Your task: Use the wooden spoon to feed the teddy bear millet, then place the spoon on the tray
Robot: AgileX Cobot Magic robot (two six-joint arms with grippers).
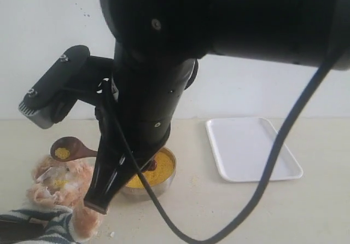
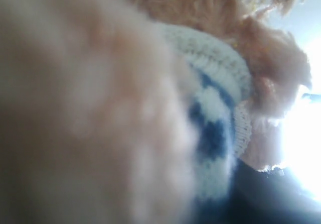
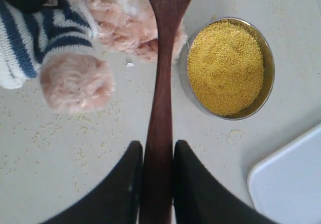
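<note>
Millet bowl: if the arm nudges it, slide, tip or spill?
Probably slides rather than tips: the steel bowl looks low and wide. Spills unlikely, since the millet sits a little below its rim.

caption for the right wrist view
Right gripper holds dark wooden spoon over fuzzy plush bear beside steel bowl of yellow millet

I see the wooden spoon point(image 1: 70, 149) raised level over the teddy bear point(image 1: 60, 185), a dab of yellow grain in its scoop. The fuzzy, striped-shirted bear lies on the desk. The millet point(image 1: 159, 170) fills a steel bowl just beside it, with the white tray point(image 1: 252, 148) flat and well apart.
</note>
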